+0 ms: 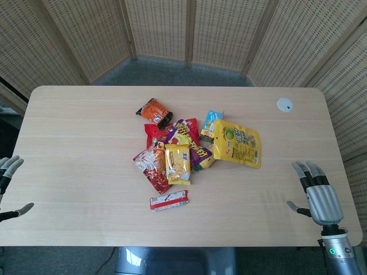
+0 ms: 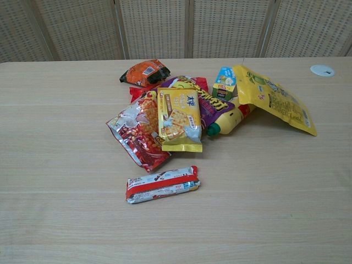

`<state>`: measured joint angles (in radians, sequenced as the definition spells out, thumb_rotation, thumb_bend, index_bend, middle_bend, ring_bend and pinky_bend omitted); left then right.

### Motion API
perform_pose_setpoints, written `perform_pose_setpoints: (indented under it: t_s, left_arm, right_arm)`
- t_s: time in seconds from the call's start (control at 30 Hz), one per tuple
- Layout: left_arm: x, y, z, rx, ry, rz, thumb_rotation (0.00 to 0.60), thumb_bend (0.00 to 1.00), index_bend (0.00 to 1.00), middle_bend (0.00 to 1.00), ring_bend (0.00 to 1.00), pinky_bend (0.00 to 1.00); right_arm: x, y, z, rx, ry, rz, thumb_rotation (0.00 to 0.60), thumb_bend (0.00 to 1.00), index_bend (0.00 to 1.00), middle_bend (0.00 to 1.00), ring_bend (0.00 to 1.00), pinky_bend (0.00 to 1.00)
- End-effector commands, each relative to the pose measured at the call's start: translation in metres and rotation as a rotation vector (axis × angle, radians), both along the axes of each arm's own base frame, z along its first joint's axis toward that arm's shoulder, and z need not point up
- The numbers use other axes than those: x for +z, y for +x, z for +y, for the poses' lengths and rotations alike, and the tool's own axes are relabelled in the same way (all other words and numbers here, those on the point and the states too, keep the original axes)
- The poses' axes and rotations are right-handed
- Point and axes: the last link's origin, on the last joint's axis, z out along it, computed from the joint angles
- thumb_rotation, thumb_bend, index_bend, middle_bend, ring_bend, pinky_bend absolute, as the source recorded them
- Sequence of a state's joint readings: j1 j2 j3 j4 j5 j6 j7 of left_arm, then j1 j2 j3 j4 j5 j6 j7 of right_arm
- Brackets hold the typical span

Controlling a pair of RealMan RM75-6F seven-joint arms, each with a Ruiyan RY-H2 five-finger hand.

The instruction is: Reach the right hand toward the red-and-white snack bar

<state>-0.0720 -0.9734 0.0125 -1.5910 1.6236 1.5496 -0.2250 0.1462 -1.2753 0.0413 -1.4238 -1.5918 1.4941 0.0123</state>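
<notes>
The red-and-white snack bar [image 1: 168,200] [image 2: 163,185] lies flat by itself on the wooden table [image 1: 86,132], nearer my side than the pile of snacks. My right hand [image 1: 316,192] hovers over the table's right front part, far to the right of the bar, fingers spread and holding nothing. At the left border my left hand [image 1: 9,186] shows only partly, fingers apart and empty. Neither hand appears in the chest view.
A heap of snack bags fills the table's middle: a big yellow pouch [image 1: 238,143], a yellow cracker pack [image 1: 178,163], a red clear bag [image 1: 151,168], an orange bag [image 1: 154,112]. A small white disc [image 1: 285,104] sits far right. Woven screens stand behind.
</notes>
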Motion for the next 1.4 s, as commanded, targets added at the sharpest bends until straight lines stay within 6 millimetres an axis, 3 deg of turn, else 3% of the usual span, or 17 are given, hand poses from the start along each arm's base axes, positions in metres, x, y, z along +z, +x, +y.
perform_pose_setpoints:
  t_s: [0.03,0.33,0.53,0.8,1.17,1.4]
  left_arm:
    - [0.0,0.0,0.0,0.0,0.002,0.0,0.6,0.0,0.03,0.0,0.0,0.0]
    - [0.002,0.0,0.0,0.0,0.008,-0.002,0.6,0.0,0.03,0.0,0.0,0.0]
    - [0.002,-0.001,0.001,0.005,0.009,-0.004,0.6,0.0,0.03,0.0,0.0,0.0]
    - [0.001,-0.001,0.001,0.007,0.003,-0.003,0.6,0.0,0.03,0.0,0.0,0.0]
    - [0.003,-0.002,0.002,0.012,0.011,-0.008,0.6,0.0,0.03,0.0,0.0,0.0]
    - [0.004,-0.003,0.002,0.015,0.01,-0.01,0.6,0.0,0.03,0.0,0.0,0.0]
  right_arm:
    - [-0.001,0.0,0.0,0.0,0.004,0.004,0.6,0.0,0.0,0.0,0.0,0.0]
    - [-0.006,0.0,-0.001,0.001,0.017,0.005,0.6,0.0,0.0,0.0,0.0,0.0]
    - [-0.019,0.009,0.001,0.01,0.077,-0.019,0.6,0.0,0.0,0.0,0.0,0.0]
    - [-0.051,0.042,0.0,0.093,0.254,-0.031,0.6,0.0,0.0,0.0,0.0,0.0]
    - [-0.111,0.093,0.023,0.22,0.447,-0.054,0.6,0.0,0.0,0.0,0.0,0.0]
    - [-0.144,0.126,0.019,0.289,0.513,-0.073,0.6,0.0,0.0,0.0,0.0,0.0]
